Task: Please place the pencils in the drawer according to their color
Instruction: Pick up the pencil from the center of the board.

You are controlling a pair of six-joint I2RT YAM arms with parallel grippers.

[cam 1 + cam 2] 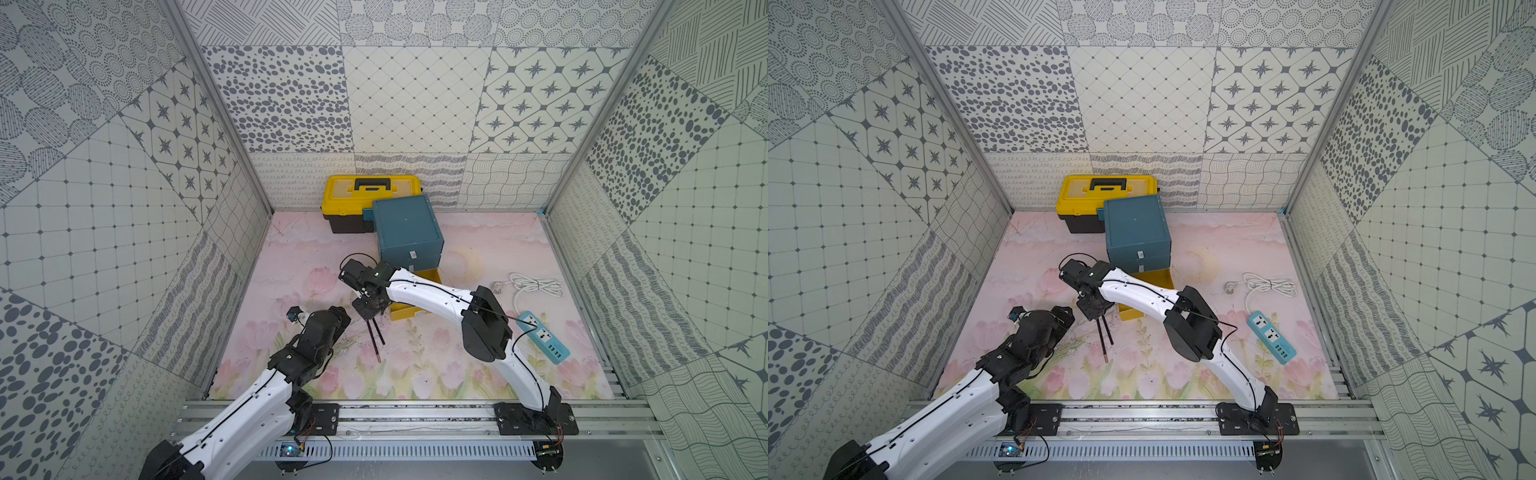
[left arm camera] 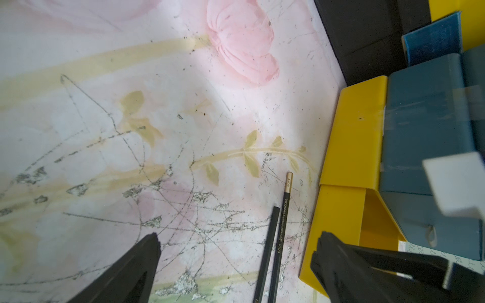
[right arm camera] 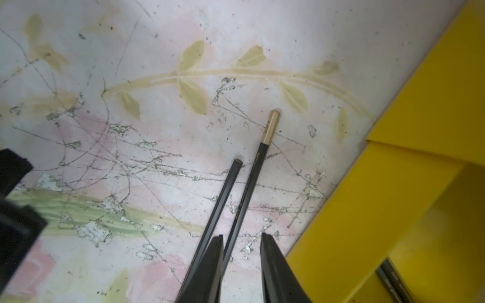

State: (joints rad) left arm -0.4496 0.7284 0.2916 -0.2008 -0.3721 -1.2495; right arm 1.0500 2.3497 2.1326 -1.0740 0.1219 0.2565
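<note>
Flowered mat, near its middle: two black pencils side by side beside the pulled-out yellow drawer, long axes toward the front edge. Straddles one with the right gripper, jaws narrowly parted, arm bent in from the right. Hovers alongside with the left gripper, spread wide, empty.

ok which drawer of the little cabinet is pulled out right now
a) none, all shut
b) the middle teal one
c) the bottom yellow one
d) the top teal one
c, the yellow drawer sticks out toward the arms from the foot of the teal cabinet in both top views, and nothing above it juts out.
</note>
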